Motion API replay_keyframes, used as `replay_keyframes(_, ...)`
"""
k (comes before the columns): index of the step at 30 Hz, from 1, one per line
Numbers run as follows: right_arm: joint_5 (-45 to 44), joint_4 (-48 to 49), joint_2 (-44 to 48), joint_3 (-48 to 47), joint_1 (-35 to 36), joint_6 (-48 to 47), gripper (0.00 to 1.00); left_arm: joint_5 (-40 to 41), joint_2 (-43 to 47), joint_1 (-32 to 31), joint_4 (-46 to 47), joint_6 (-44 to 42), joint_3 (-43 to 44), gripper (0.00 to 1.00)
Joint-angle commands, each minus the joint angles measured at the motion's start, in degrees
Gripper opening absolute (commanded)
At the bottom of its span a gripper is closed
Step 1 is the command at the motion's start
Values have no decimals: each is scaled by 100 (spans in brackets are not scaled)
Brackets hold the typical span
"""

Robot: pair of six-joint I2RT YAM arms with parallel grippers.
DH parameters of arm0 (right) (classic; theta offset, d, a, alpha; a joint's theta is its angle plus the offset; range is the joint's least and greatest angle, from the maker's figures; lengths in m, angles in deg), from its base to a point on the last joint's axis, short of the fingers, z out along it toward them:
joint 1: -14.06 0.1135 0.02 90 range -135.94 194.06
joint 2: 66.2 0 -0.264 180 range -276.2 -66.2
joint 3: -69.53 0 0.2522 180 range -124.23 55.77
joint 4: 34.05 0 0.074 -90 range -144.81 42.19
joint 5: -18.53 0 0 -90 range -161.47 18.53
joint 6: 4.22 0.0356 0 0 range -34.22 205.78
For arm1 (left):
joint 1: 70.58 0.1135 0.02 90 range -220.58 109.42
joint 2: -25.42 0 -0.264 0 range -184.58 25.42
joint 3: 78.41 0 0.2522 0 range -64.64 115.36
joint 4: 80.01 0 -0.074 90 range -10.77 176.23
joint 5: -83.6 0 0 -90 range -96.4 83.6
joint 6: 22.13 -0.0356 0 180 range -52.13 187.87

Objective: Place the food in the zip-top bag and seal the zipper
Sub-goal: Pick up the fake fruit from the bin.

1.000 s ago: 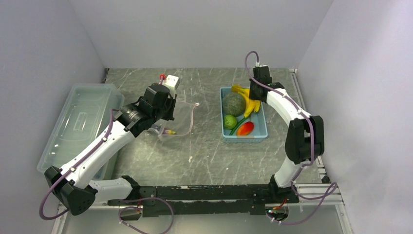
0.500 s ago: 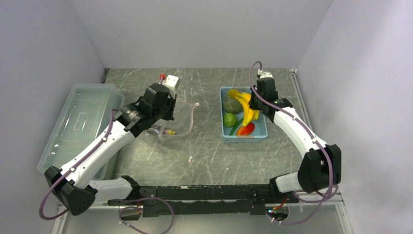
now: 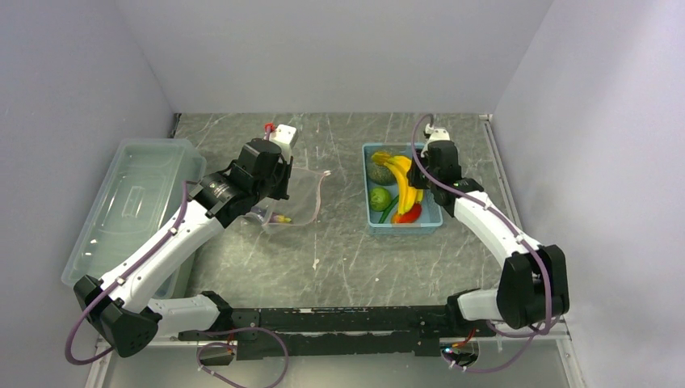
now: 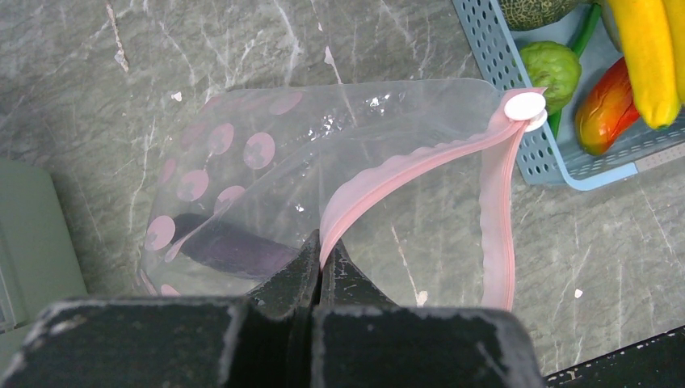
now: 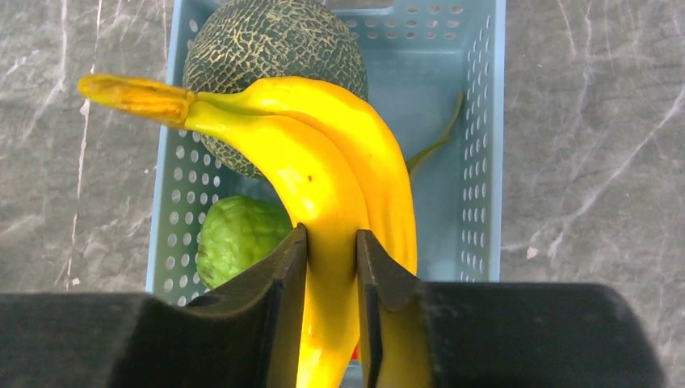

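My left gripper [image 4: 321,246] [image 3: 275,182] is shut on the pink zipper [image 4: 404,170] of the clear zip-top bag [image 4: 266,162] and holds its mouth up and open. A purple eggplant [image 4: 226,246] lies inside the bag. My right gripper [image 5: 331,242] [image 3: 413,174] is opening around the yellow banana [image 5: 323,170] [image 3: 402,179], over the light-blue basket [image 5: 481,162] [image 3: 428,220]. In the basket lie the dark green round fruit [image 5: 275,44], the lime-green fruit [image 5: 238,234], the red-orange fruit [image 4: 602,109] and the thin green vegetable [image 5: 436,141].
A large translucent bin [image 3: 129,202] stands at the left, beside my left arm. A small white box [image 3: 283,134] sits on top of my left gripper. Grey walls close in the table on three sides.
My right gripper has shifted the banana a little over the basket, toward the near and left side. The left arm and the bag have not moved.
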State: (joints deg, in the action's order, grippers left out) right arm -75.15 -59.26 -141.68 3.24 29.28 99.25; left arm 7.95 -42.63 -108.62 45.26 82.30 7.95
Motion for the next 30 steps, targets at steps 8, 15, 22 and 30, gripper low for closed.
replay_keyframes(8,180,416,-167,-156,64,-166,54,-52,158,26,160,-39,10,0)
replay_keyframes(15,-6,90,-41,-672,279,-533,60,-49,160,25,159,-53,9,0)
replay_keyframes(22,-72,-647,-628,-1768,592,-1521,67,-51,135,27,142,-54,22,0)
replay_keyframes(30,-156,-2040,-1768,-3345,911,-2278,62,-47,186,30,147,-63,9,0)
